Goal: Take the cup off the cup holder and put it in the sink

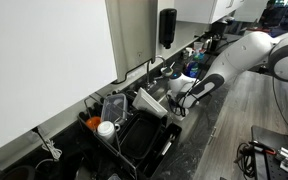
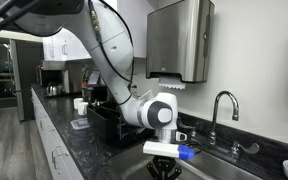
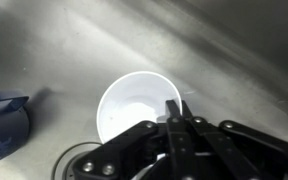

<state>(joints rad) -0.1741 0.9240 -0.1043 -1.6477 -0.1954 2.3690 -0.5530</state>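
Clamped fully shut at the jaws onto the rim of the cup (image 3: 134,108), with one fingertip (image 3: 172,106) down inside the wall and its partner outside, visible in the wrist view. Gripped by the rim so as to hang mouth-up and land on its base. Carried low over the steel floor of the sink (image 3: 214,50); cannot tell whether touching it yet.

Off the cup holder (image 2: 106,120) altogether, and well apart from that rack on the worktop (image 2: 79,135) beside the basin. Judged near the end, then, with only lowering and letting go left.

Held with the wrist tilted somewhat off straight down, likely to drop the cup in and stay clear of the faucet (image 2: 220,105) at the back edge.

Further out in the basin, a blue mug (image 3: 4,122), apart from the cup. Best set on bare flat steel away from it, to avoid tipping on release.
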